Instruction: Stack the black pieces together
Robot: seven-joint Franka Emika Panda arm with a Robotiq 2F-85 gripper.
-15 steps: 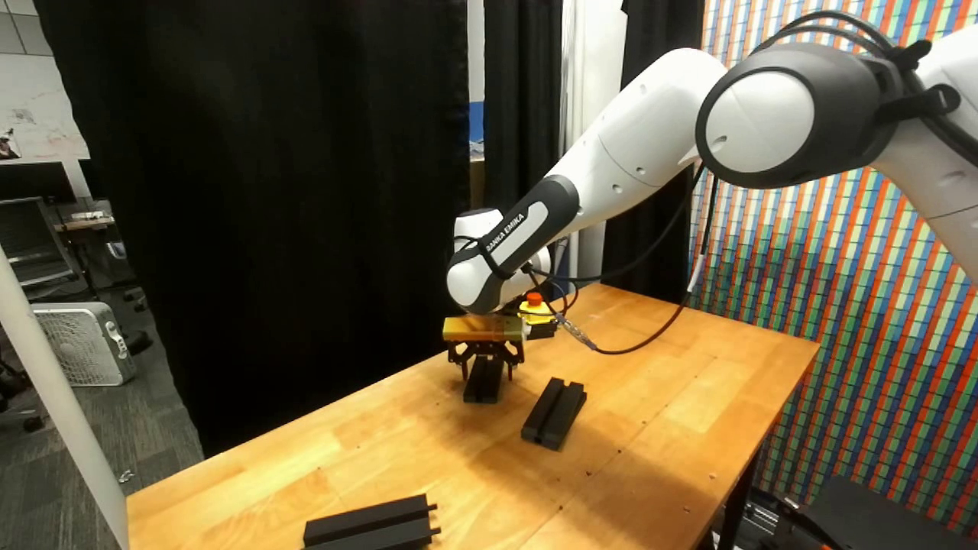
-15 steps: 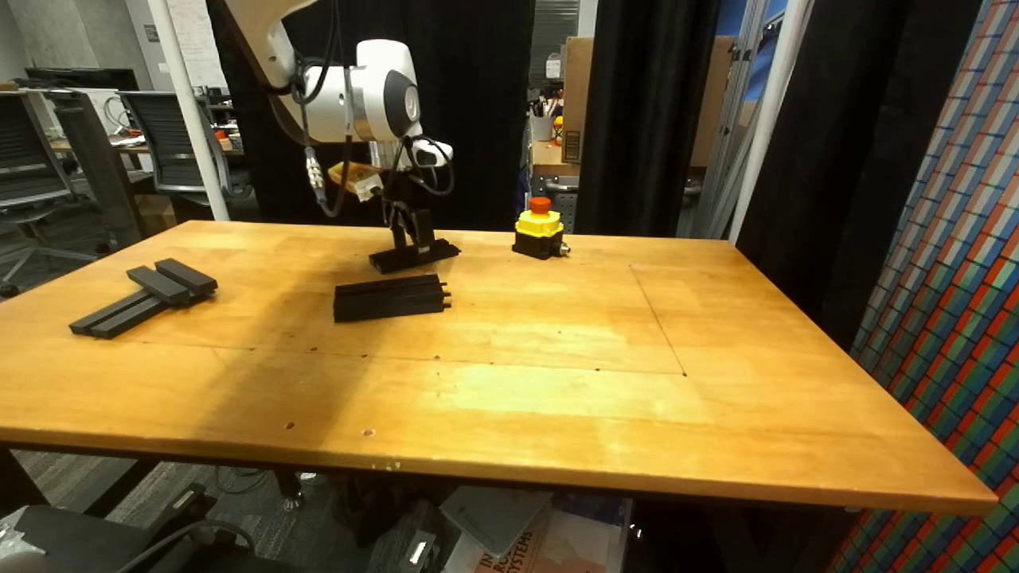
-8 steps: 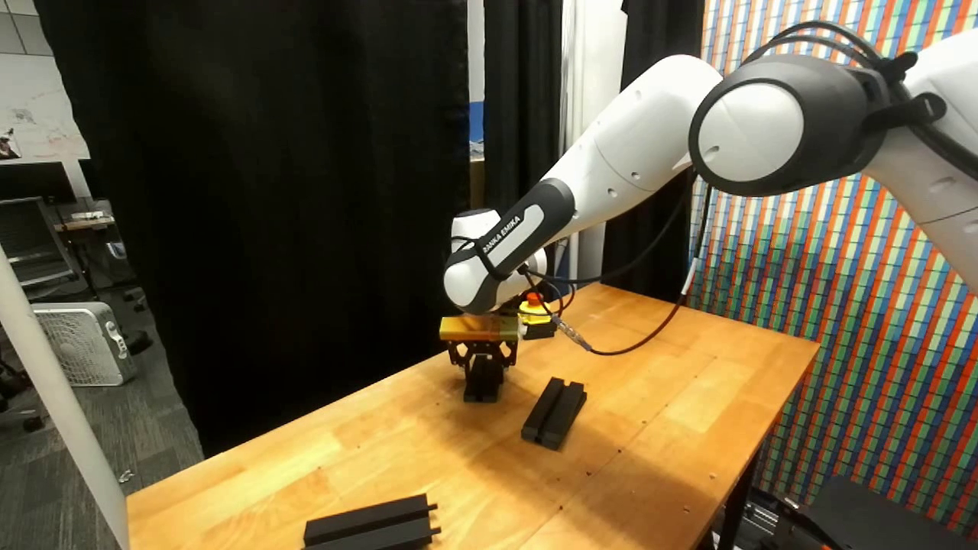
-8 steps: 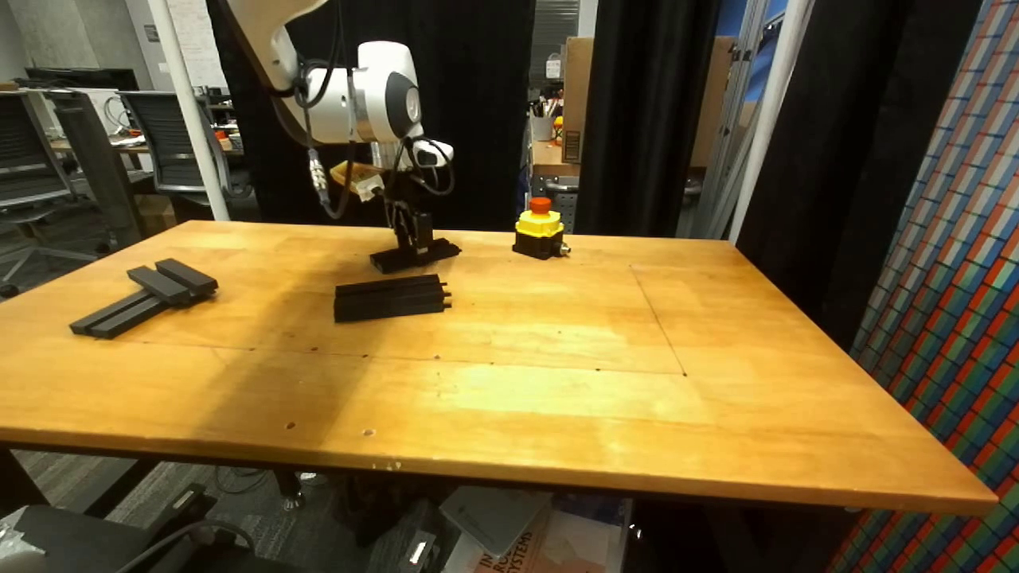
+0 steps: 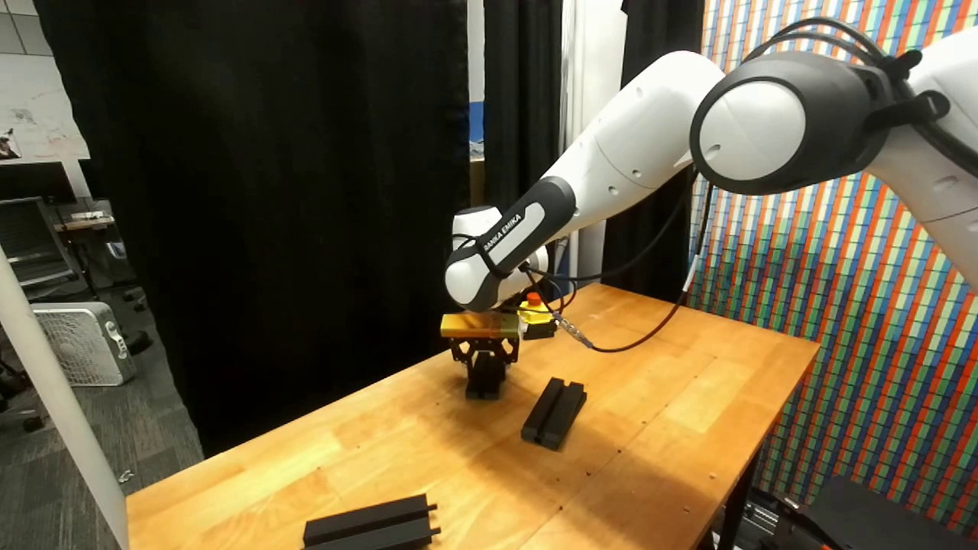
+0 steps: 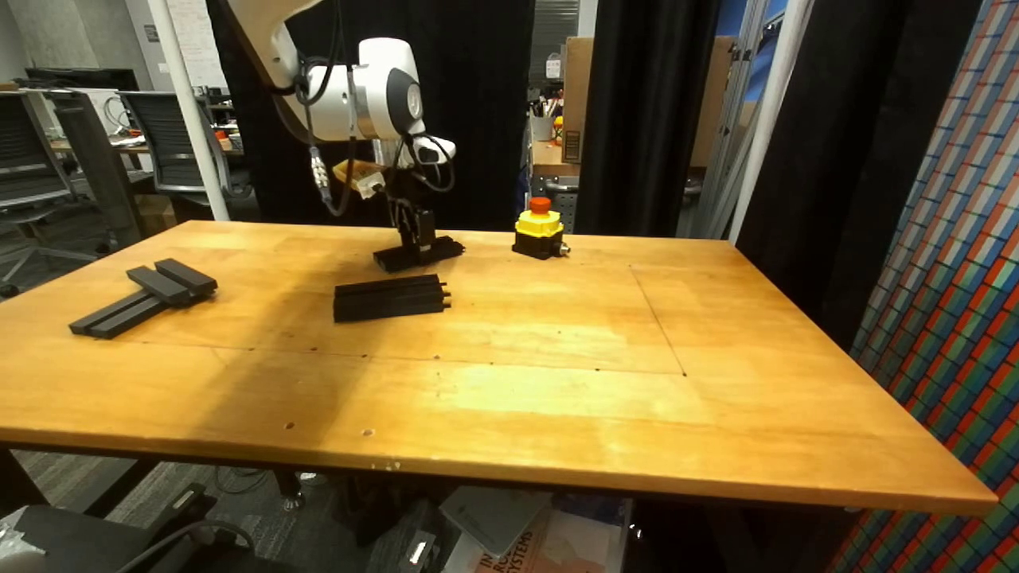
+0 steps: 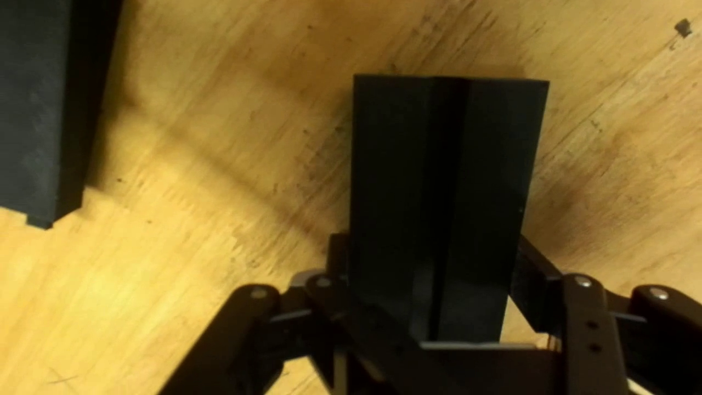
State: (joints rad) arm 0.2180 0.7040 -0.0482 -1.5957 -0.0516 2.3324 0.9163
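A grooved black piece (image 7: 400, 181) stands between the fingers of my gripper (image 7: 433, 266), which presses on its two long sides. In both exterior views the gripper (image 5: 486, 373) points down over this piece (image 6: 443, 250), close to the table's far edge; whether it is clear of the wood I cannot tell. Beside it lies a second grooved black piece (image 6: 382, 302), partly seen at the wrist view's upper left (image 7: 33, 109). Farther off, a black piece (image 6: 163, 282) rests crosswise on another black piece (image 6: 115, 318); an exterior view cuts off that group (image 5: 367, 519) at its lower edge.
A yellow emergency stop with a red button (image 6: 539, 227) stands on the wooden table (image 6: 557, 398), to one side of the gripper. A cable (image 5: 649, 344) hangs from the arm close to the tabletop. Black curtains (image 5: 267, 191) hang behind the table's edge.
My gripper's fingers have come together onto the grooved piece. Over the last half second, gripper and piece have shifted slightly together, a little upward in the exterior views. The other pieces have not moved.
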